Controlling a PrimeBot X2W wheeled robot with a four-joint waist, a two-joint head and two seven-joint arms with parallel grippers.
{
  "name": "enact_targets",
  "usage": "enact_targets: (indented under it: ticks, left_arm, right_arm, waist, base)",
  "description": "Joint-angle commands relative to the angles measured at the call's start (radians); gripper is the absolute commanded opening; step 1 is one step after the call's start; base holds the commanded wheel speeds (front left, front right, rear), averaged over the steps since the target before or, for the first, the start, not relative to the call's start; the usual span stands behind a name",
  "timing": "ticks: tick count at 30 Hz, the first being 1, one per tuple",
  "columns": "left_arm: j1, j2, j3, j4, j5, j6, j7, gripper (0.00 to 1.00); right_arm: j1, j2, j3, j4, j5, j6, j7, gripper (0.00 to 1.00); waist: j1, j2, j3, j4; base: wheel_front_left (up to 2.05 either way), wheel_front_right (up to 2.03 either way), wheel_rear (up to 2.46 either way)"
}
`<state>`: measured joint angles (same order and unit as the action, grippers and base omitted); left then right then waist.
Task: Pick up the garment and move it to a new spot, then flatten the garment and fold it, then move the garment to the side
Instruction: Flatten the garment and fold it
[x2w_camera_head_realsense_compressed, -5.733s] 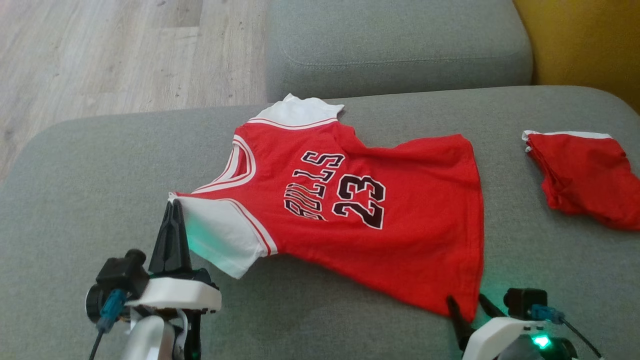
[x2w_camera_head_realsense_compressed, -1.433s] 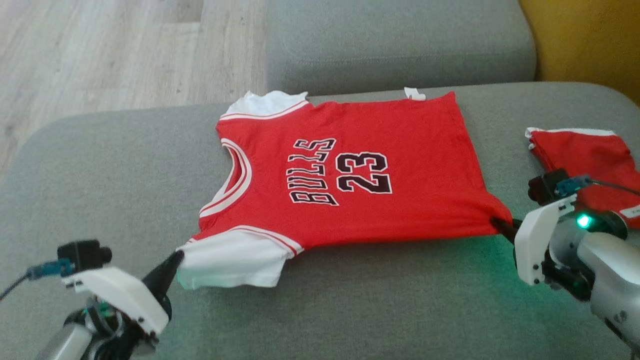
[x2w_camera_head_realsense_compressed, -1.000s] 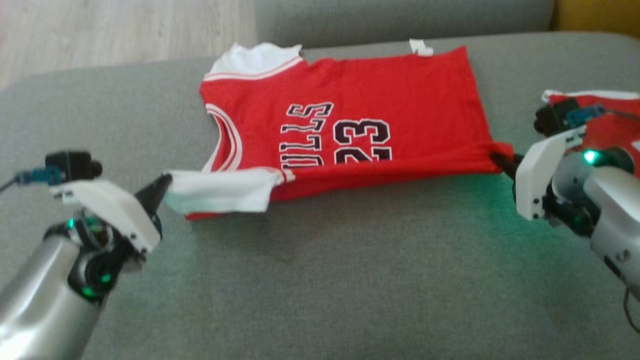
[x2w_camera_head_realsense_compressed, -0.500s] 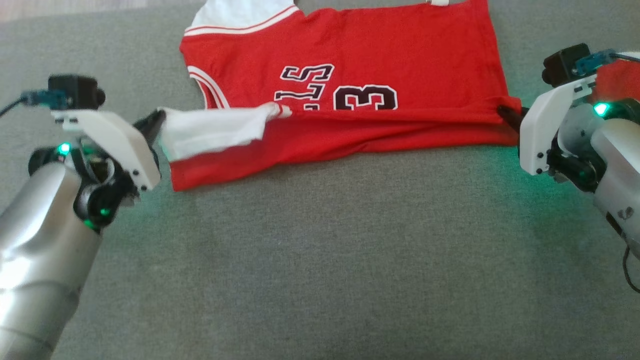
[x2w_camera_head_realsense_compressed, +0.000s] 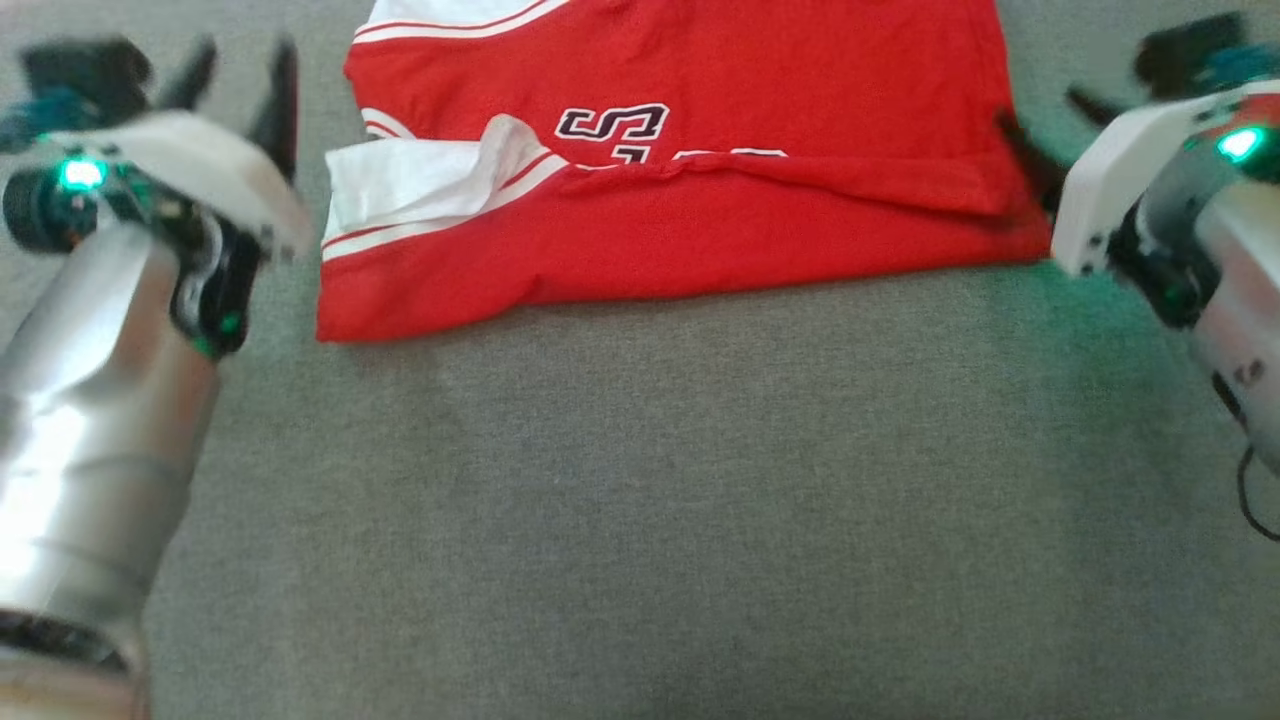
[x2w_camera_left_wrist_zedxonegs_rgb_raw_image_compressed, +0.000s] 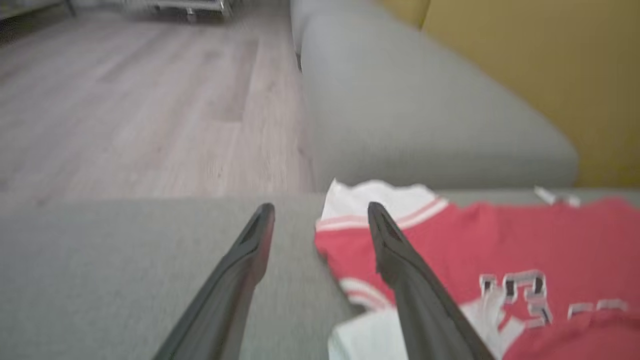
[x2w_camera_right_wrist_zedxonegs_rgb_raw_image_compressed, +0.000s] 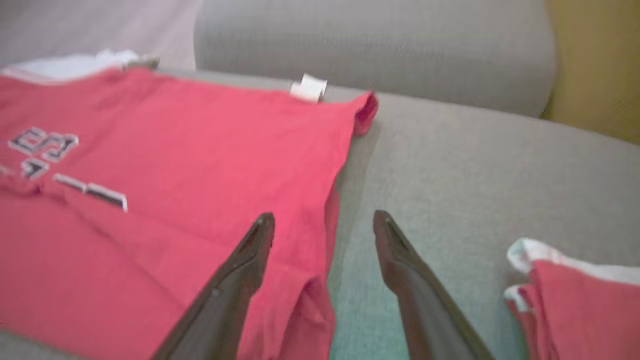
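Left gripper (x2w_camera_head_realsense_compressed: 242, 90) and right gripper (x2w_camera_head_realsense_compressed: 1055, 128) now stand wide: white sleeve (x2w_camera_head_realsense_compressed: 420, 180) and hem (x2w_camera_head_realsense_compressed: 1000, 195) released. Red jersey (x2w_camera_head_realsense_compressed: 700, 215) lies on grey sofa seat (x2w_camera_head_realsense_compressed: 640, 480) between them, near edge doubled over. First fold laid, I judge.

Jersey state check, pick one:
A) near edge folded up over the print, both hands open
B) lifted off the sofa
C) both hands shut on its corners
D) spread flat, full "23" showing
A: the jersey lies with its near edge folded up over the lettering, and the left hand and right hand both have their fingers spread with no cloth pinched between them.
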<state>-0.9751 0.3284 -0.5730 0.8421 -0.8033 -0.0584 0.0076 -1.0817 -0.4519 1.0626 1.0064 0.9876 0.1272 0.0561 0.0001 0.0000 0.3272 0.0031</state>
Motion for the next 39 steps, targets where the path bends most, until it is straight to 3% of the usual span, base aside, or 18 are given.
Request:
enact_targets:
  ticks: [1, 5, 9, 12, 15, 19, 20, 26, 31, 39]
  left_arm:
    - [-0.056, 0.025, 0.051, -0.010, -0.011, 0.002, -0.050, 1.00]
    - [-0.060, -0.003, 0.080, 0.039, -0.001, -0.009, -0.225, 1.00]
    - [-0.025, -0.007, 0.105, 0.030, 0.042, -0.012, -0.267, 1.00]
    - [0.043, -0.001, 0.190, -0.091, 0.109, 0.011, -0.269, 1.00]
    - [0.160, -0.020, 0.278, -0.232, 0.202, 0.035, -0.269, 1.00]
    - [0.321, -0.063, 0.390, -0.400, 0.337, 0.080, -0.269, 1.00]
    - [0.321, -0.063, 0.390, -0.400, 0.337, 0.080, -0.269, 1.00]
    - [0.517, -0.146, 0.457, -0.528, 0.485, 0.074, -0.269, 1.00]
    - [0.656, -0.217, 0.504, -0.556, 0.536, 0.060, -0.269, 1.00]
    - [0.737, -0.268, 0.549, -0.516, 0.555, 0.021, -0.269, 1.00]
  right_arm:
    - [-0.013, 0.009, -0.016, -0.004, 0.008, 0.003, -0.045, 1.00]
    - [-0.005, 0.036, -0.054, 0.034, -0.007, 0.003, -0.227, 1.00]
    - [0.001, 0.044, -0.124, 0.061, -0.055, 0.003, -0.315, 1.00]
    - [0.017, 0.019, -0.307, -0.035, -0.172, 0.003, -0.317, 1.00]
    - [0.140, 0.026, -0.521, -0.169, -0.342, 0.003, -0.317, 1.00]
    - [0.350, 0.120, -0.748, -0.345, -0.540, 0.003, -0.318, 1.00]
    - [0.350, 0.120, -0.748, -0.345, -0.540, 0.003, -0.318, 1.00]
    - [0.570, 0.268, -0.954, -0.523, -0.731, 0.003, -0.318, 1.00]
    - [0.716, 0.355, -1.026, -0.611, -0.809, 0.003, -0.318, 1.00]
    - [0.820, 0.397, -1.070, -0.660, -0.807, 0.003, -0.318, 1.00]
  waist:
    - [-0.0001, 0.0000, -0.007, 0.004]
    - [-0.0001, 0.0000, -0.035, 0.009]
    - [-0.0001, 0.0000, -0.076, 0.009]
    - [-0.0001, 0.0000, -0.102, 0.007]
    - [-0.0001, 0.0000, -0.138, 0.008]
    - [-0.0001, 0.0000, -0.180, 0.004]
    - [-0.0001, 0.0000, -0.180, 0.004]
    - [-0.0001, 0.0000, -0.237, 0.004]
    - [-0.0001, 0.0000, -0.273, 0.005]
    - [-0.0001, 0.0000, -0.267, -0.004]
  base:
    - [0.00, 0.00, 0.00]
    - [0.00, 0.00, 0.00]
    - [0.00, 0.00, 0.00]
    - [0.00, 0.00, 0.00]
    - [0.00, 0.00, 0.00]
    - [0.00, 0.00, 0.00]
    - [0.00, 0.00, 0.00]
    - [0.00, 0.00, 0.00]
    - [0.00, 0.00, 0.00]
    - [0.00, 0.00, 0.00]
